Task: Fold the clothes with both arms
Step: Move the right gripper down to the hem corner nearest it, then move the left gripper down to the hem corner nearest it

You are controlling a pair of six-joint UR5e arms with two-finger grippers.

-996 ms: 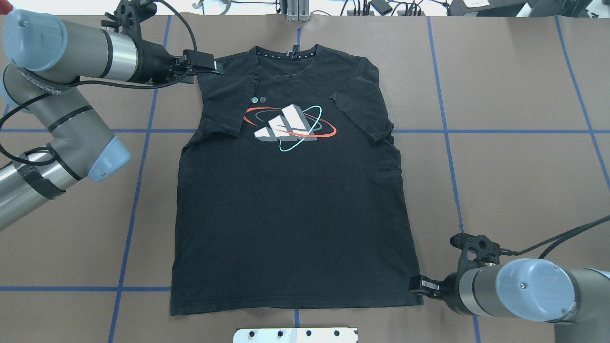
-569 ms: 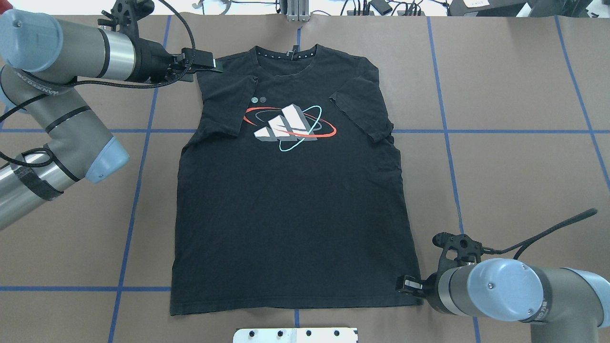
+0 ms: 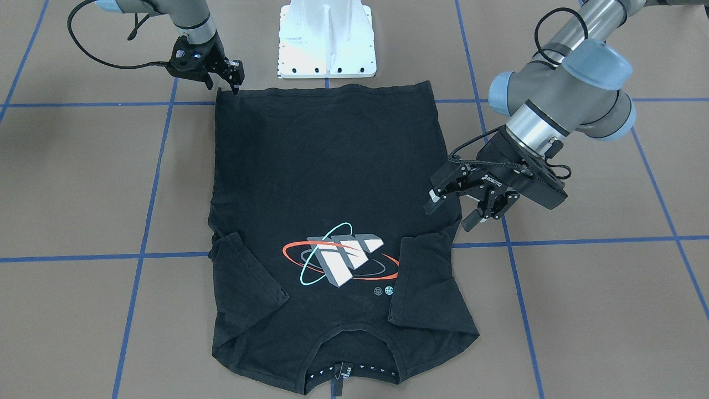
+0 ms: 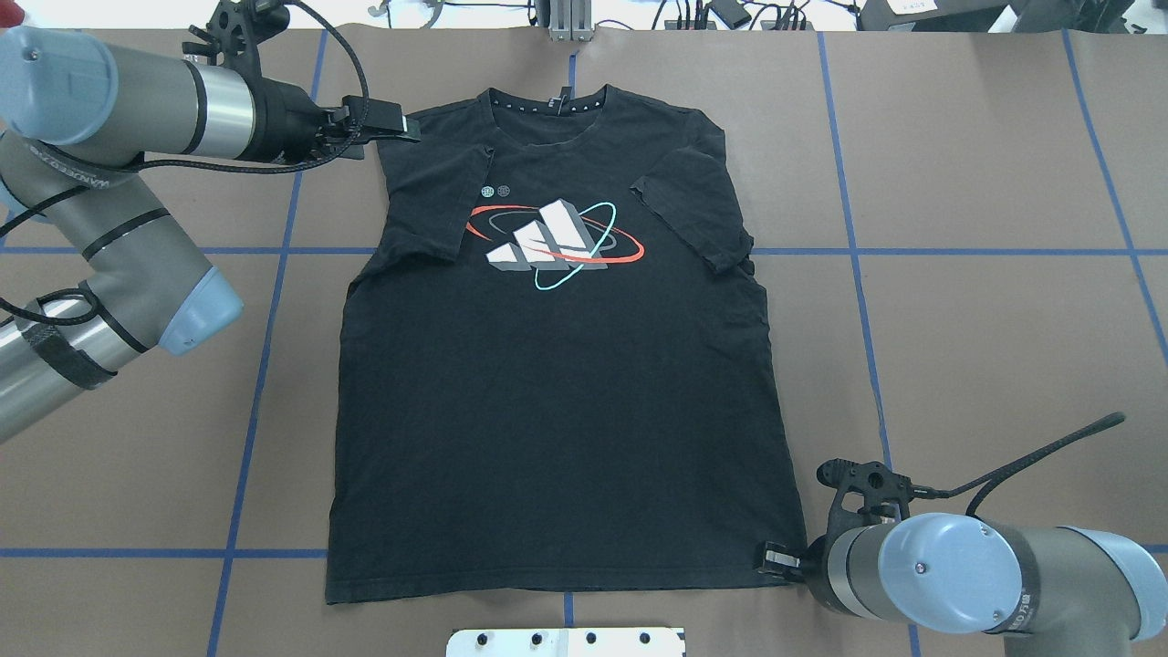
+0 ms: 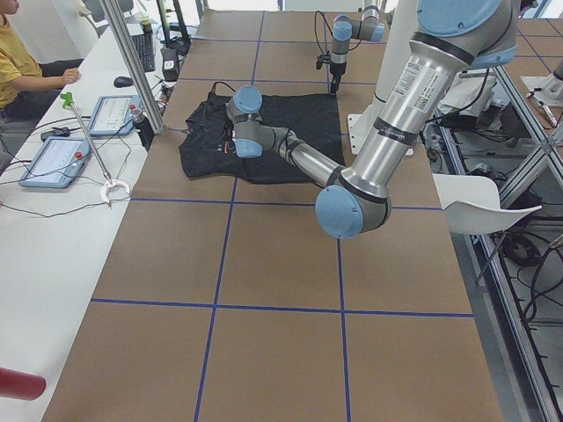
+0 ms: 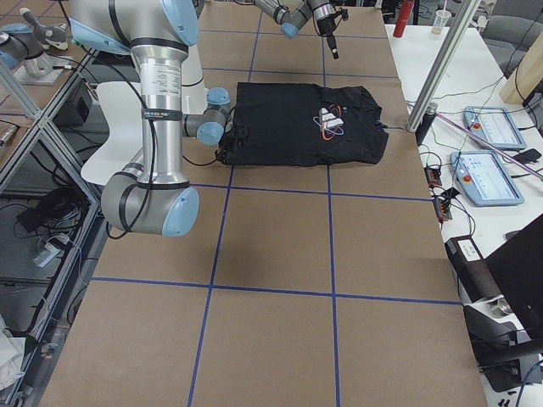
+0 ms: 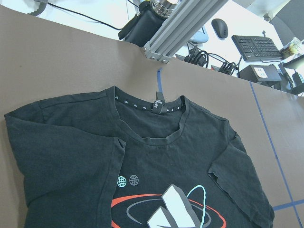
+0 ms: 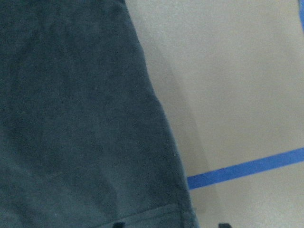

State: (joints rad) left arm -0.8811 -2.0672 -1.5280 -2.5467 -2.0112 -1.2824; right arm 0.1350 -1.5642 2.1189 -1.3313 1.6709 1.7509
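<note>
Overhead exterior view, lower right: the right gripper [image 4: 774, 557] sits at the T-shirt [image 4: 566, 383] hem corner. Its wrist camera shows the fingertips apart on either side of that corner, probably ready to pinch it. The left gripper [image 3: 453, 212], fingers spread wide in the front-facing view, hovers beside the shoulder at upper left. The T-shirt lies flat mid-frame on the brown table [image 4: 985, 347], print up and sleeves folded inward.
</note>
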